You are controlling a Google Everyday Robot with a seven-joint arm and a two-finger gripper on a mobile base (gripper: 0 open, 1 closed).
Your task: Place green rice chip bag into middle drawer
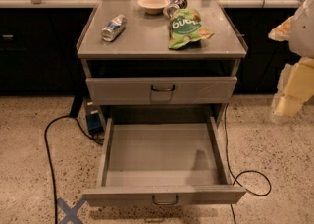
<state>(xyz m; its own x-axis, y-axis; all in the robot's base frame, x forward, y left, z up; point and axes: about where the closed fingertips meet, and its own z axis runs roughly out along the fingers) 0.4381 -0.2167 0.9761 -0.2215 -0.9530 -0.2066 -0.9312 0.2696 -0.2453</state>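
Note:
The green rice chip bag (185, 28) lies flat on the right half of the grey cabinet top (147, 39). It is glossy green with white lettering. The middle drawer (157, 154) is pulled wide open below, and its flat grey tray holds nothing. Its front has a small dark wire handle (165, 199). My gripper (283, 29) shows at the right edge of the camera view, level with the cabinet top and well to the right of the bag, apart from it. Pale arm parts (294, 88) rise above it.
A silver-blue can (114, 27) lies on its side at the top's left. A cream bowl (153, 4) and a dark can (175, 6) are at the back. The upper drawer (162, 90) is closed. Black cables (51, 149) run over the speckled floor on both sides.

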